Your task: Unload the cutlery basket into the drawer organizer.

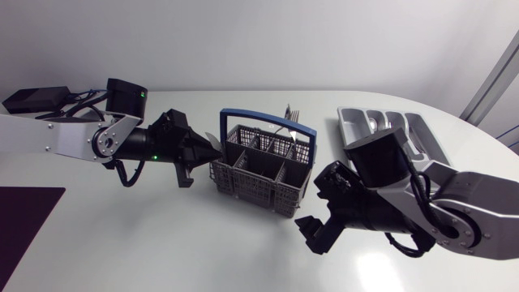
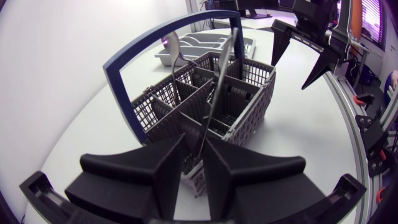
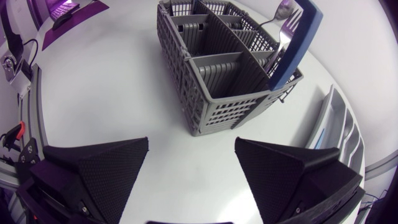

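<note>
Flanking utensil handle (image 2: 214,99), left claw (image 2: 194,146)

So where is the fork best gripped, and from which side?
Grip the fork just below its tines, the only part standing above the basket rim. Probably come straight down from above, keeping clear of the blue handle close beside it.
</note>
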### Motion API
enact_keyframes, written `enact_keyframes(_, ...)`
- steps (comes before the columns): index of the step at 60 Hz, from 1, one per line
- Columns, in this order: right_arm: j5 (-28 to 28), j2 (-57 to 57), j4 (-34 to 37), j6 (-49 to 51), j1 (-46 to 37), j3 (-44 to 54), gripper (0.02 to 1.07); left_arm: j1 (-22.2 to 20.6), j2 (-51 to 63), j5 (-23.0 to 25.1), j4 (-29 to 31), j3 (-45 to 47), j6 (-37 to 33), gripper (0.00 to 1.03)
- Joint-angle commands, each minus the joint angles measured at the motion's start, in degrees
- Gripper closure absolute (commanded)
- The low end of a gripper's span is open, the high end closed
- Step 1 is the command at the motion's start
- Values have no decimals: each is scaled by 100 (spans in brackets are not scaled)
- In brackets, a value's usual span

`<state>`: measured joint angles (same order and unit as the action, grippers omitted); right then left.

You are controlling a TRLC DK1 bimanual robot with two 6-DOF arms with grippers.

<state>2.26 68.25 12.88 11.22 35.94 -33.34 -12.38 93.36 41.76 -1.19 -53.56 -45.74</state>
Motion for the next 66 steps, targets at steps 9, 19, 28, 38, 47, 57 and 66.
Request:
enact_keyframes(9, -68, 154, -76, 134, 53, -102, 7, 34, 138, 245, 277, -427, -155, 100)
enact_keyframes(19, -156, 101, -58, 152, 176, -120, 7, 87, 24, 605, 1007, -955, -41, 100)
enact_keyframes(28, -173, 22, -14, 152, 229, -137, 7, 104, -152, 658, 1701, -1535, 135, 100)
enact_keyframes(38, -173, -242, 56, 170, 317, -111, 7, 289, -670, 667, 2387, -2115, 320, 100)
enact_keyframes(47, -173, -611, 118, 205, 326, -102, 7, 394, -1444, 746, 2510, -2290, 821, 100)
enact_keyframes(57, -297, -1147, 144, 301, 396, -137, 7, 280, -2410, 913, 2589, -2106, 1453, 100)
enact_keyframes(66, -305, -1613, 531, 328, 387, -260, 7, -282, -3078, 931, 2703, -1622, 1779, 100)
